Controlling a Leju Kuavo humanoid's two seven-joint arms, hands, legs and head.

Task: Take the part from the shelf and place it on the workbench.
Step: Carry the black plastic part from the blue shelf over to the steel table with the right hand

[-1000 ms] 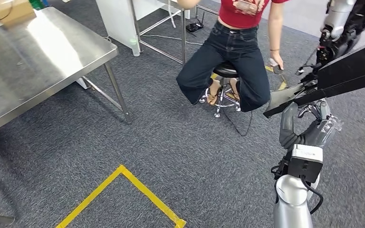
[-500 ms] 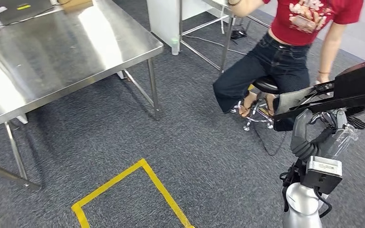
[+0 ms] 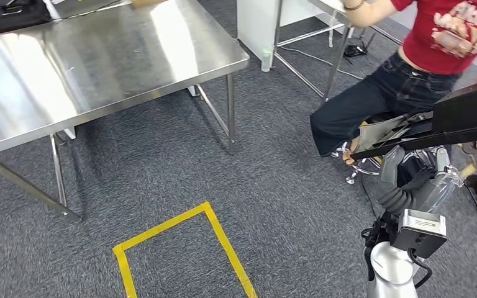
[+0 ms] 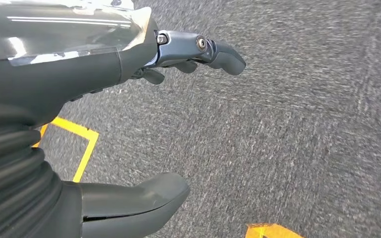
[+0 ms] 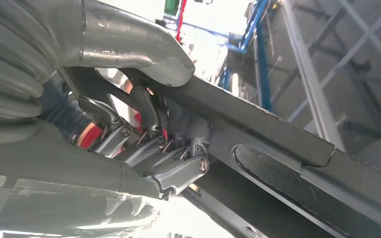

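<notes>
Head view: right hand (image 3: 413, 180) grips the part (image 3: 447, 121), a long flat black piece w/ a grey end, carried at robot's right side above the carpet (image 3: 254, 186). Right wrist view confirms: thumb over top, fingers (image 5: 144, 148) curled under the black bar (image 5: 287, 163), firm wrap. Left hand (image 4: 129, 124) hangs over carpet, fingers apart, holding nothing; yellow floor tape (image 4: 79, 148) below it. Progress est.: pick from shelf done, part in transit; placing not yet done. Workbench (image 3: 99, 68), steel top, sits ahead-left, well apart from part. Left to do: close in, lower part onto benchtop, let go. Part orientation: long axis roughly horizontal, slight tilt, grey end lower and pointing toward robot's left, black end rising off frame to right. Person (image 3: 410, 68) on stool just beyond part, near its grey end; swing risk.
</notes>
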